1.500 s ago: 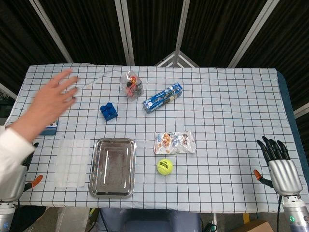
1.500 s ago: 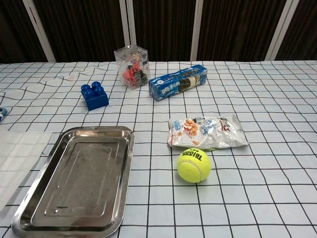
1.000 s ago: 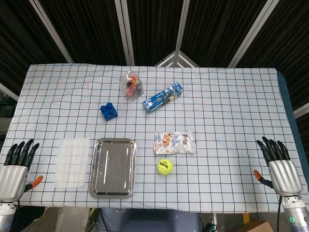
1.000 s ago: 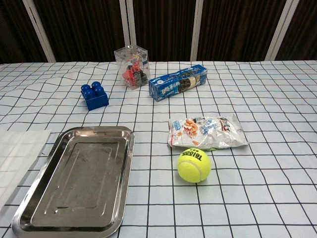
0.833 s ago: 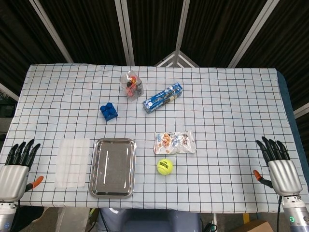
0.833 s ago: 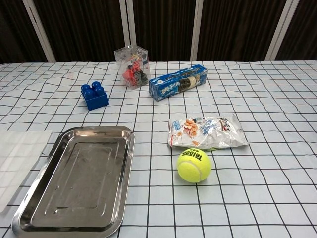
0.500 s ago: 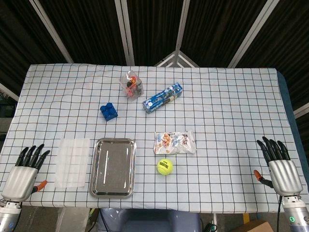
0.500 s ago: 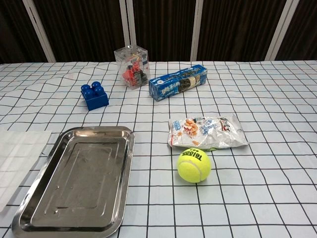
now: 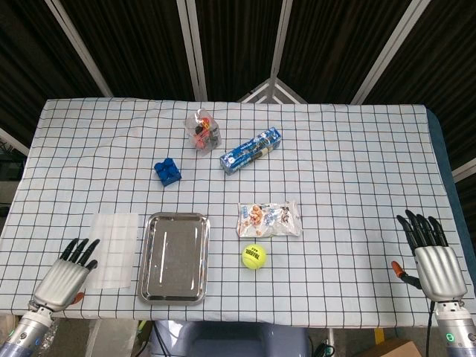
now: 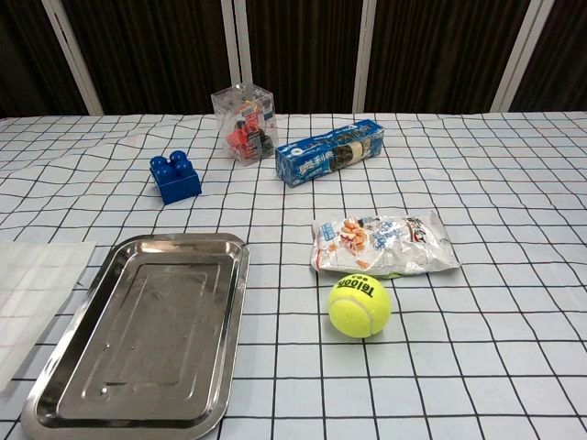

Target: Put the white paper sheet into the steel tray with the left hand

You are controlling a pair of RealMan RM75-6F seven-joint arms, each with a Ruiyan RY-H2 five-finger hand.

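The white paper sheet lies flat on the checked tablecloth, just left of the steel tray; in the chest view the sheet shows at the left edge beside the tray. My left hand hovers at the table's front left corner, fingers spread and pointing toward the sheet's left edge, holding nothing. My right hand is at the front right edge, fingers apart and empty. Neither hand shows in the chest view.
A tennis ball and a snack bag lie right of the tray. Further back are a blue block, a clear box with toys and a blue biscuit packet.
A person's arm left the table at the start. My left hand has moved right and down, from over the table's front left corner to the paper sheet's left edge. The right hand has stayed still.
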